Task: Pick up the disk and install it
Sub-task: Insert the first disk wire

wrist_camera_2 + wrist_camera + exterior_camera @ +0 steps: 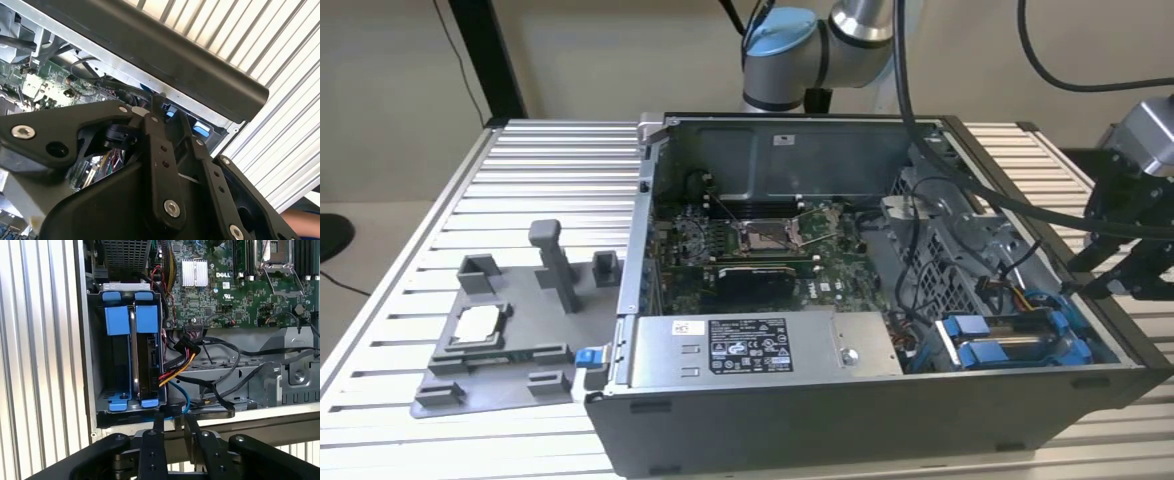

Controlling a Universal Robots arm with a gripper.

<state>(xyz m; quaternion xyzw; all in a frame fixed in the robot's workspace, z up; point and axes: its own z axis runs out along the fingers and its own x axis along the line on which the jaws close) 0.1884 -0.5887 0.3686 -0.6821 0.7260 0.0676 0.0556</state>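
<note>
Exterior view has my arm reaching in from its right, my claw just outside the computer case, narrowly apart on nothing, while the disk stands on edge in the drive bay.

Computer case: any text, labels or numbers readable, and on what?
Power supply label: fine print, too small to read.
Small white sticker beside it: too small.
Case back wall sticker: too small.
Motherboard: white brand mark, left unquoted; other lettering too small.
</note>
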